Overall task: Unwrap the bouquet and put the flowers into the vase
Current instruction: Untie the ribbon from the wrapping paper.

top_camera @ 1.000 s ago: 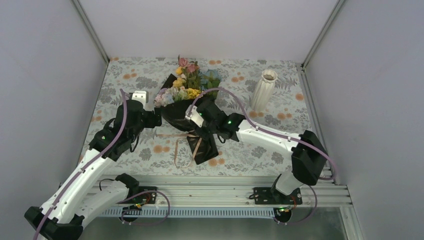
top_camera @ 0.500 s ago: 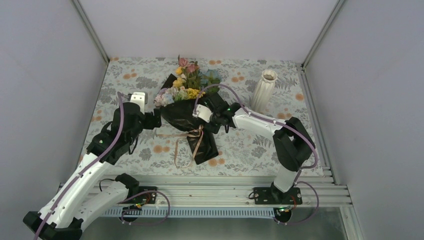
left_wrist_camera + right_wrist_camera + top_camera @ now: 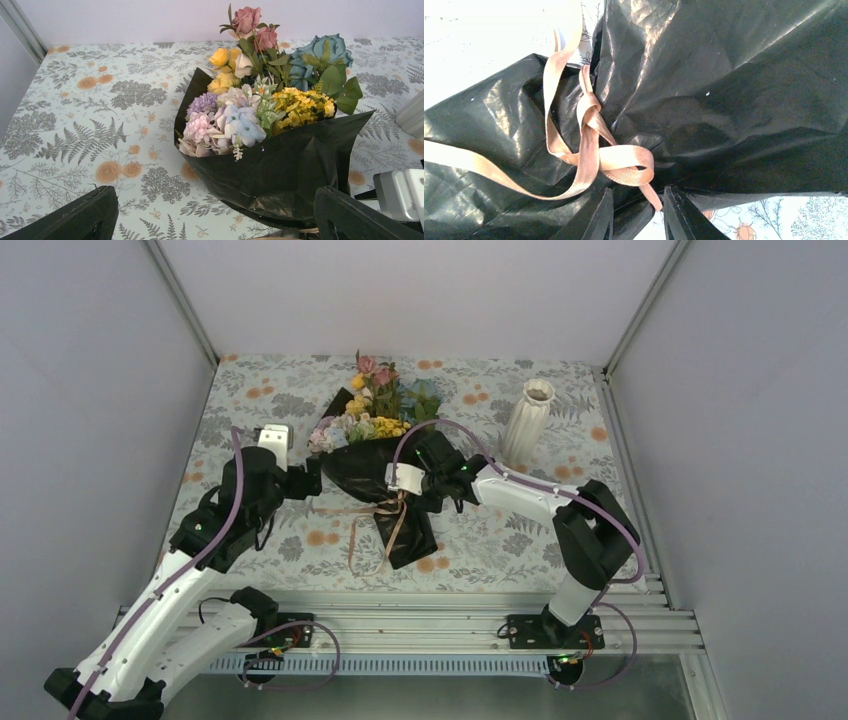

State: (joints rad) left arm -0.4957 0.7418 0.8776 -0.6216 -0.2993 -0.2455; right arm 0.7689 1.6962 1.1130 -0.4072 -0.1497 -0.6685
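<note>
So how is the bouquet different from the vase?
The bouquet lies on its side; the vase stands upright. The bouquet is black-wrapped and full of colourful flowers; the vase is plain white with no flowers sticking out. Both rest on the flowery tablecloth.

L gripper [image 3: 216, 202] jaws spread wide — R gripper [image 3: 638, 212] jaws narrow, small gap btwn fingers.

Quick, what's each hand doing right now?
Left hand: open, holding nothing.
Right hand: jaws close together at the ribbon on the bouquet; grip cannot be told.
</note>
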